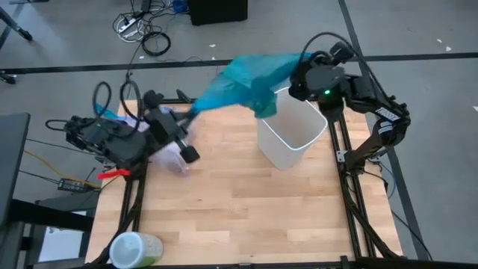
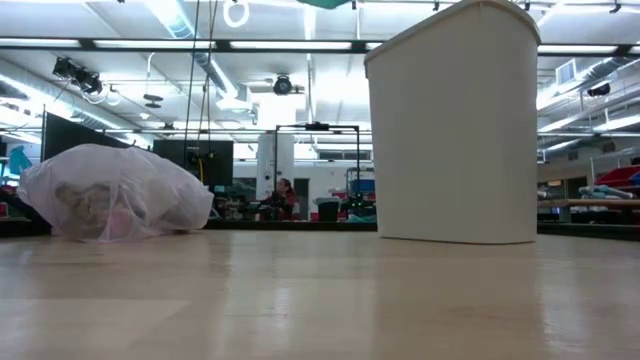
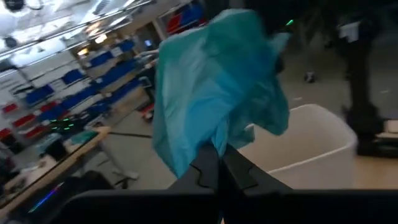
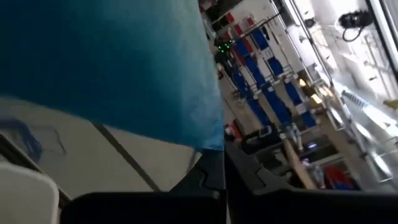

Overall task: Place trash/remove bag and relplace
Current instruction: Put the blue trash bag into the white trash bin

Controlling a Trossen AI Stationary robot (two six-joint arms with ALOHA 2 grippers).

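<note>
The white bin [image 1: 293, 133] stands upright on the wooden table [image 1: 239, 217], toward the right arm's side, and from above its inside shows only bare white walls, with no liner in it. Above its far rim a teal-green plastic bag [image 1: 250, 82] is stretched in the air between the two arms. The left gripper [image 3: 219, 171] has its fingers pressed together on one end of that teal sheet, as its own wrist view shows, with the bin's rim beyond. The right gripper [image 4: 214, 171] sits over the bin's far corner with the teal plastic hanging right at its closed-looking fingers; the exact point of grip is covered by the sheet, so it seems pinched there rather than plainly seen. The bag [image 2: 115, 193], thin and pale, lies bunched on the table near the left arm's base, well apart from the bin, and the trash [image 2: 95, 207] shows through it as dim crumpled shapes, too blurred to tell one scrap from another. In the high view this bag is largely hidden under the left arm. A pale green-and-white roll-like object [image 1: 136, 249] lies at the table's near left corner, too unclear to name.
</note>
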